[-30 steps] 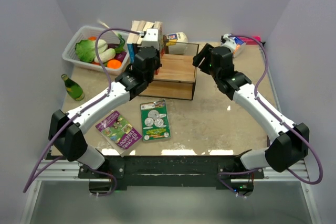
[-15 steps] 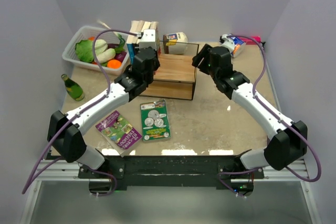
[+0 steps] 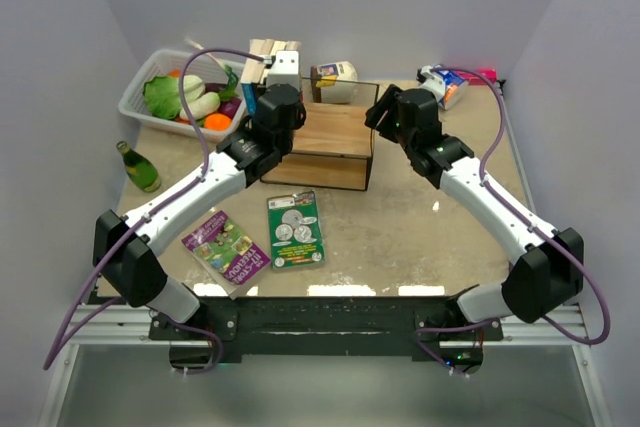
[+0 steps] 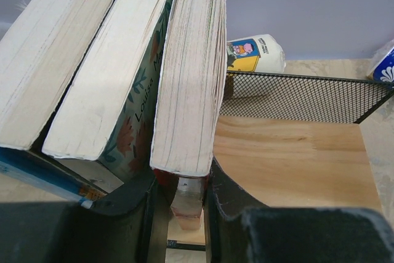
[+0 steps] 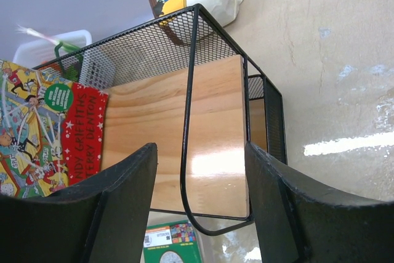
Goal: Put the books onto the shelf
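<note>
**Top view.** The books [image 3: 266, 53] stand in a leaning row at the left end of the shelf [image 3: 338, 139], where the left gripper [image 3: 272, 82] meets them. We judge that it is holding the red book and setting it in the row. The right gripper [image 3: 383, 112] hovers at the shelf's right end. A green book [image 3: 296, 230] and a purple-and-green book [image 3: 225, 247] lie flat on the table [image 3: 430, 237], not yet shelved. A white basket [image 3: 128, 105] of vegetables and a green bottle [image 3: 138, 167] sit left of the shelf. Pale, plain walls enclose the speckled beige tabletop on three sides.

**Left wrist view.** The fingers [image 4: 225, 198] are closed on the lower edge of the red book [image 4: 191, 78]. It is the rightmost of three and leans on its neighbours above the wooden board.

**Right wrist view.** The jaws are spread and straddle the shelf's black wire end-frame. So far as we can tell, they are not gripping it. The red cover faces them.
</note>
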